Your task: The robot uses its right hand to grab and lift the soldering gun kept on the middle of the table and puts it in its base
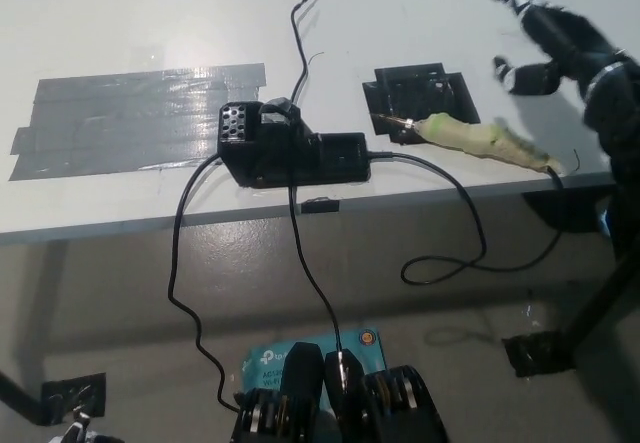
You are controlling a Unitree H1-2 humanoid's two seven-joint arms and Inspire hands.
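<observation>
Landmark: base (290, 148), a black box near the front edge of the white bench (420, 8), about mid-width.

Iron (482, 141): lies flat on the bench, right of the base and apart from it. Handle wrapped in pale green-yellow tape. Metal tip points left, toward the base, and rests over a black plate (418, 93) that sits on the bench just right of the base. The handle's rear end reaches the front edge of the bench, further right. Iron is not in the base.

Cord (470, 225): black, runs from the base's right side, droops below the bench edge in a loop, and rises to the iron's rear end.

Right robot hand (545, 43): black, above the bench, right of the base and beyond the iron. Fingers spread apart, holding nothing, not touching the iron. Its forearm comes in from the right edge.

Left robot hand: only a small part seen, at the bottom left of the head view.

Other items: grey tape patch (130, 118) stuck to the bench left of the base. A thin black wire (297, 43) runs from the base toward the far side of the bench. Two more black cables (185, 283) hang from the base down over the front edge toward the floor.
</observation>
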